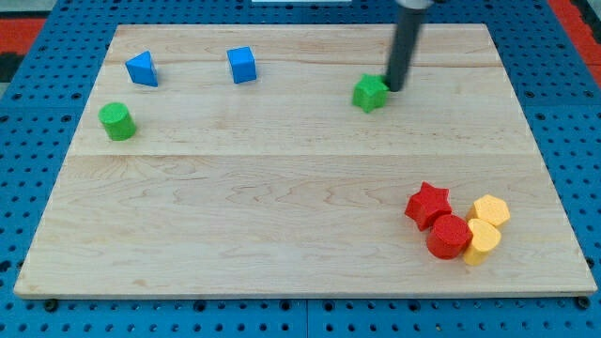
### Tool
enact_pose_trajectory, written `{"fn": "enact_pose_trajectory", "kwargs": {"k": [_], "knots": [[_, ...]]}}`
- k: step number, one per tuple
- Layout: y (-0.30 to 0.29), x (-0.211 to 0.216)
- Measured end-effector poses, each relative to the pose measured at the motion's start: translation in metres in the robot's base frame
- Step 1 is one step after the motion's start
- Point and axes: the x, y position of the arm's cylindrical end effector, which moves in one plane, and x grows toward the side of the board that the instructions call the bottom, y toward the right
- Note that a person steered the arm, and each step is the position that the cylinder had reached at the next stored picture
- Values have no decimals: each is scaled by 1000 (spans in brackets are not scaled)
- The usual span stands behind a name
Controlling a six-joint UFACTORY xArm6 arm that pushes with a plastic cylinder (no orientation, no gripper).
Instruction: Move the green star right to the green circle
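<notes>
Camera view: rod drops near-vertical from the top edge, no claw fitted, my tip touching the green star at its 2 o'clock, green circle well apart at the star's 9 o'clock.

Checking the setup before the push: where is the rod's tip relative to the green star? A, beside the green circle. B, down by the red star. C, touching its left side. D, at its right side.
D: my tip sits at the right edge of the green star, near the view's top.
</notes>
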Motion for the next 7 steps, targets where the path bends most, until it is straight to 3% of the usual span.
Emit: {"fn": "enact_pose_trajectory", "kwargs": {"k": [1,2,3,4,7], "knots": [[-97,9],[-120,5],[-50,-23],[-1,-4],[-170,13]]}}
